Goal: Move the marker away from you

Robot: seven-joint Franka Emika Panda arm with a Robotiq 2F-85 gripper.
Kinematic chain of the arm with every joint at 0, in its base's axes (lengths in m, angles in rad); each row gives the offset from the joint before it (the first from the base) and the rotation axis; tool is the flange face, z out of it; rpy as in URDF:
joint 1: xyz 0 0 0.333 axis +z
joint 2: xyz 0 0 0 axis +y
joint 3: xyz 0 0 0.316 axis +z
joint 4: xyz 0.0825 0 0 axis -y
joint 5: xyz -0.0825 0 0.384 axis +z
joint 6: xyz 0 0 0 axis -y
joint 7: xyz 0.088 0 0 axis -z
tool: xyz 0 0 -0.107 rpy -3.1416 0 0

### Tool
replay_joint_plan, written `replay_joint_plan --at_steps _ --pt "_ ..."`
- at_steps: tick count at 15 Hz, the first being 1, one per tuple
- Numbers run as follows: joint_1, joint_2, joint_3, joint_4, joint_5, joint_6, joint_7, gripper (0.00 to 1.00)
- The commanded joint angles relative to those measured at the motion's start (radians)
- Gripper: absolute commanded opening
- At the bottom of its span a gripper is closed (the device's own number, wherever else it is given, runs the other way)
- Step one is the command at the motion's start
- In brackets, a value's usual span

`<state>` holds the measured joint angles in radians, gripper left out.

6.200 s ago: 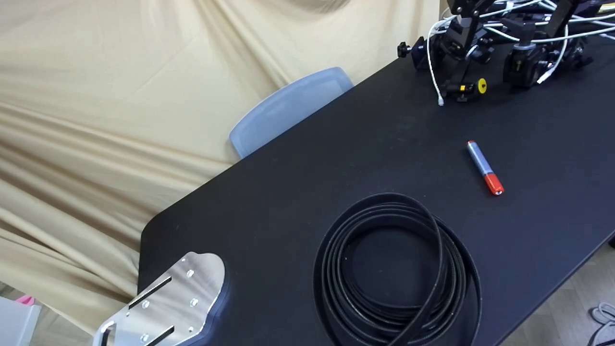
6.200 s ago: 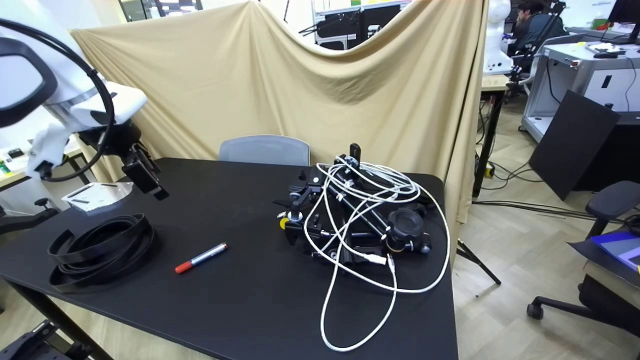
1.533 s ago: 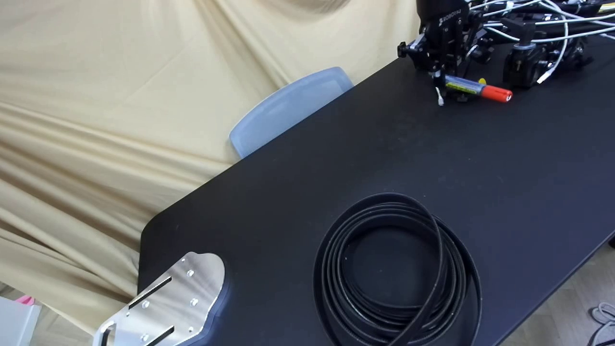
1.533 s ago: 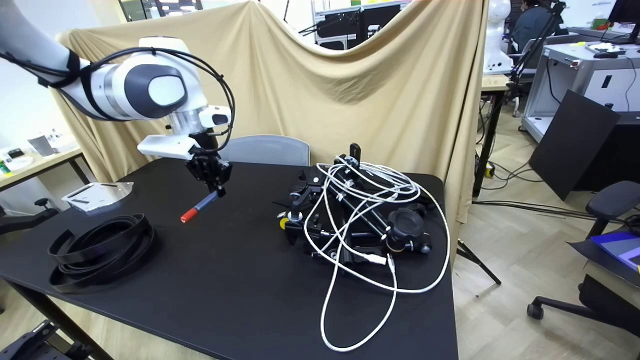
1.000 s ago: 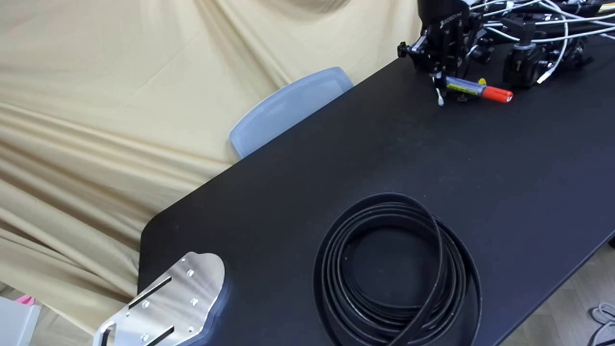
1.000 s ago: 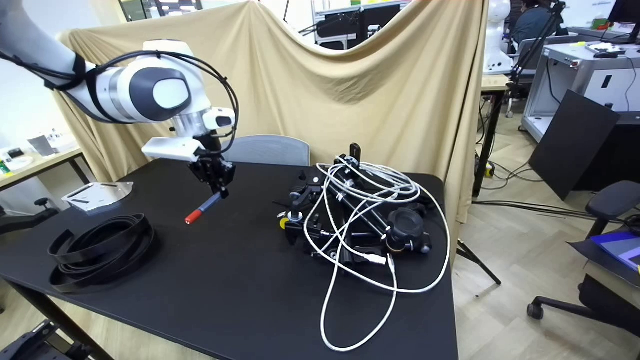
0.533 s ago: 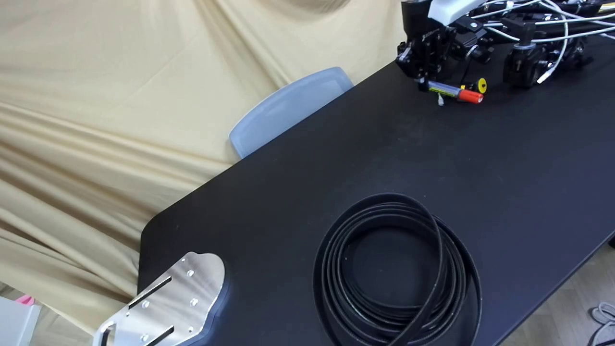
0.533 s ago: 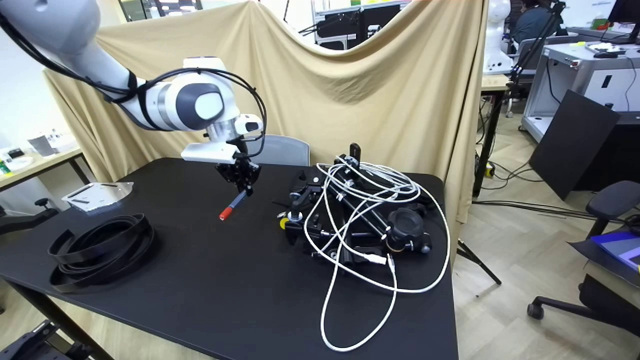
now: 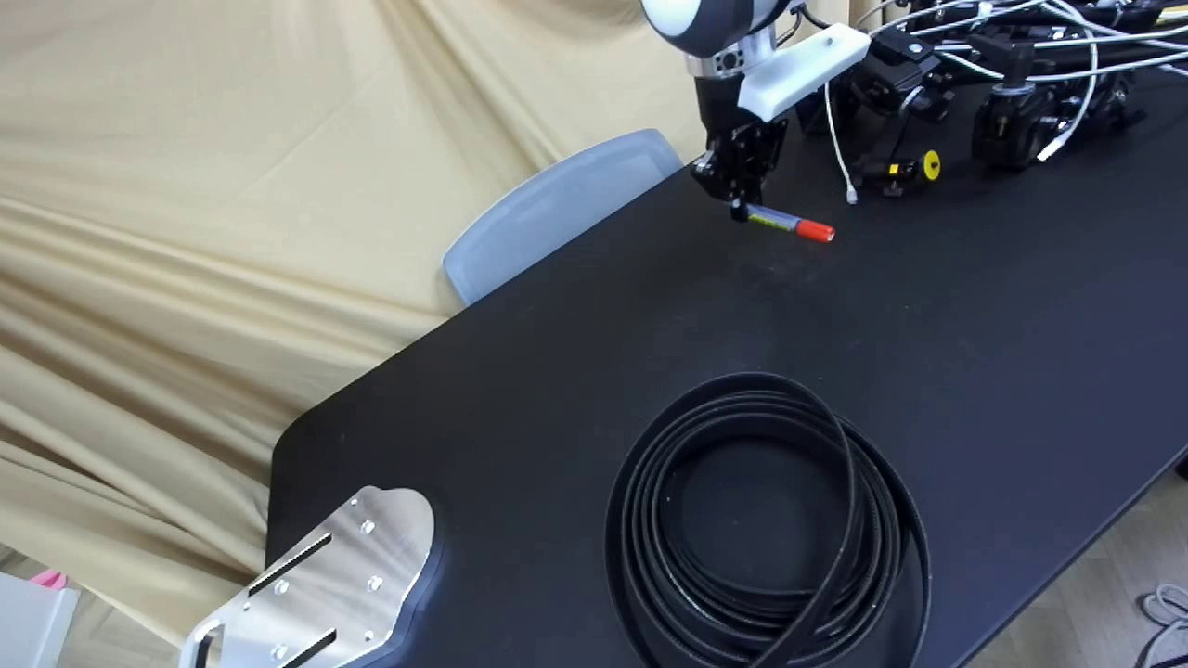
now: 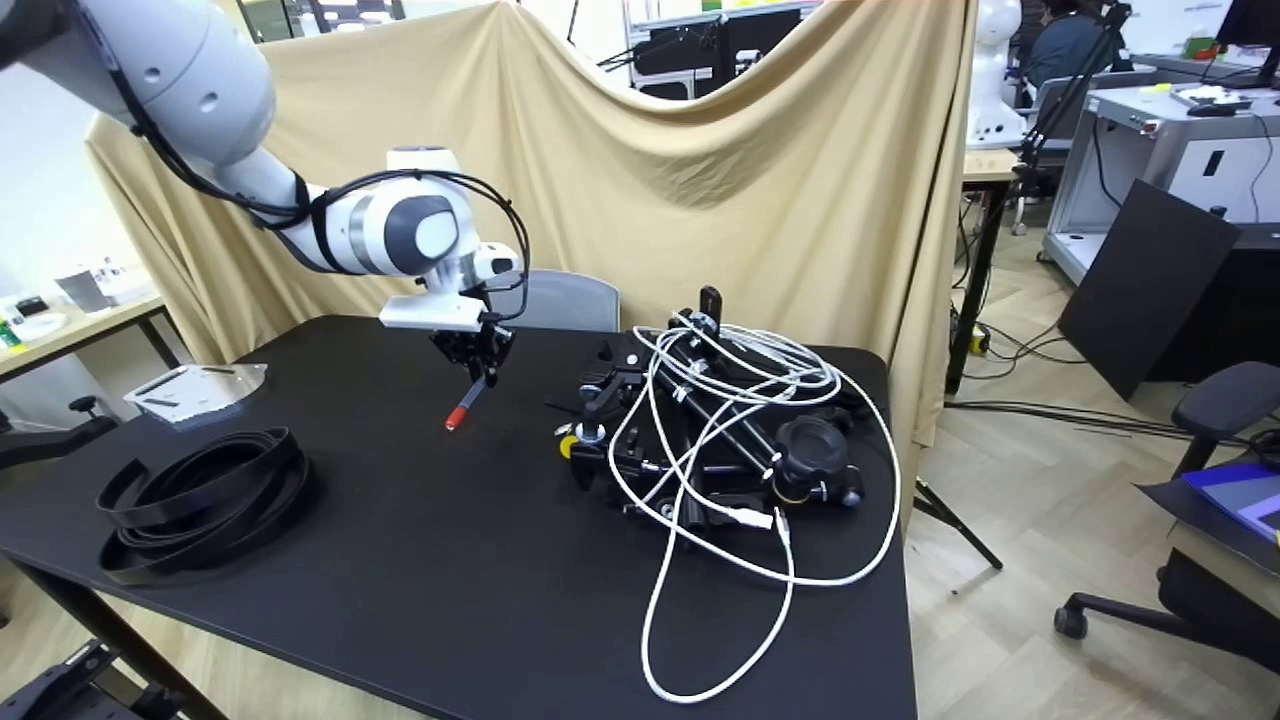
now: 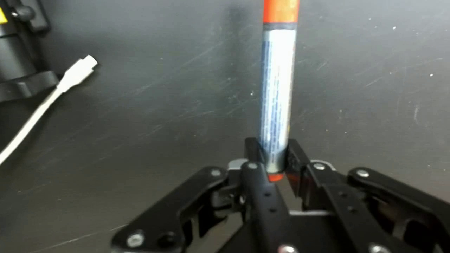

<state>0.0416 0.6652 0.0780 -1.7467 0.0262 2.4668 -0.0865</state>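
Note:
The marker point(image 11: 277, 95) has a blue-white barrel and a red-orange cap; in the wrist view the cap end runs out of the top of the picture. My gripper point(image 11: 272, 151) is shut on the barrel's plain end, a finger pad on either side, with a red tip poking out behind. In both exterior views the marker point(image 9: 778, 220) juts sideways from the gripper point(image 9: 741, 210), cap pointing away from the fingers and tilted slightly down. A faint shadow beside it in the wrist view suggests it hangs above the black table; its exact height I cannot tell.
Black camera stands tangled with white cables point(image 10: 700, 450) lie close to the gripper, a white plug point(image 11: 77, 72) among them. A black cable coil point(image 9: 640, 520) and a metal plate point(image 9: 371, 557) rest on the table point(image 9: 520, 417). A chair back point(image 9: 566, 213) stands behind the edge.
About six seconds ago the marker lay on the table, apart from the gripper. Over the last second and a half, gripper and held marker have swung down toward the chair side.

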Motion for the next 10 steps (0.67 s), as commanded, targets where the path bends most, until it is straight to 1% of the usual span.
replay_joint_plan --at_steps 1,5,10 --pt "0.001 0.067 0.028 0.098 0.014 -0.060 -0.017 0.06" --pt "0.002 0.096 0.045 0.118 0.027 -0.073 -0.016 0.06" --pt "0.012 0.127 0.040 0.128 0.029 -0.049 0.006 0.06"
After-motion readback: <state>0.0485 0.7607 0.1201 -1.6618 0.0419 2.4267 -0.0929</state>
